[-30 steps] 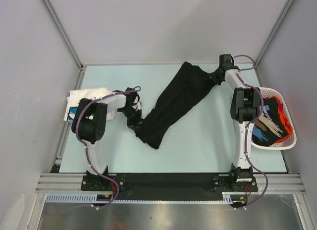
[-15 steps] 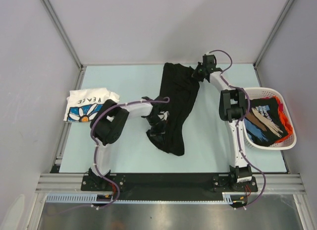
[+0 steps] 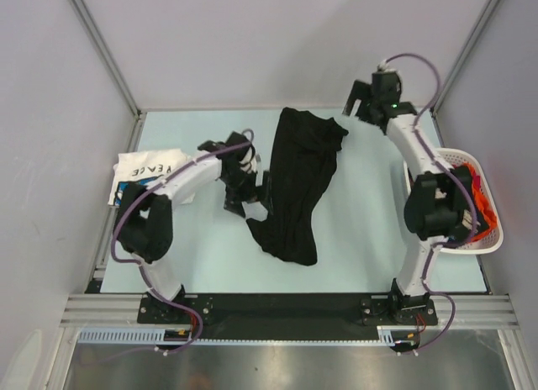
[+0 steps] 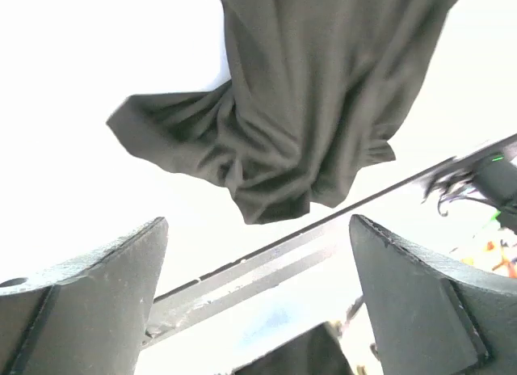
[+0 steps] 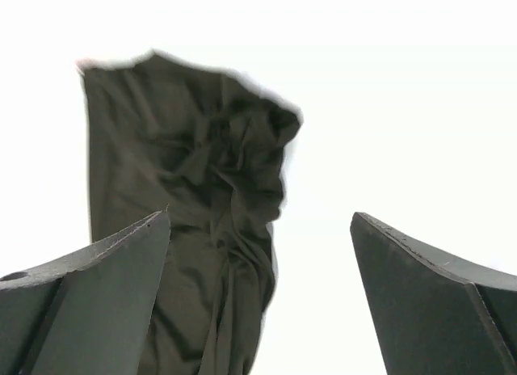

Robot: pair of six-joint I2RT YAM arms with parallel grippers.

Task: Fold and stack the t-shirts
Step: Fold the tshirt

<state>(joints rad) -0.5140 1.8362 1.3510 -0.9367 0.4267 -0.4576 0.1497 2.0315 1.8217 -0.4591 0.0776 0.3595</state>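
A large black t-shirt [image 3: 298,184] lies crumpled in a long strip down the middle of the table, held by neither gripper. My left gripper [image 3: 250,195] hovers open just off its left edge, and the left wrist view shows the shirt's bunched lower end [image 4: 307,108] ahead of the empty jaws [image 4: 258,229]. My right gripper [image 3: 360,104] is open near the far right corner, apart from the shirt's upper end [image 5: 194,229], with nothing between its fingers [image 5: 258,221]. A folded white t-shirt with a flower print and lettering [image 3: 150,167] lies at the left, partly behind my left arm.
A white slotted basket [image 3: 486,239] stands at the right edge with dark and orange clothes [image 3: 481,207] in it, mostly hidden by my right arm. Metal frame posts and grey walls close in the table at the back and sides.
Both grippers have opened and let go of the black t-shirt, which now lies on the table. The left gripper drew back to the left, the right one toward the far right corner.
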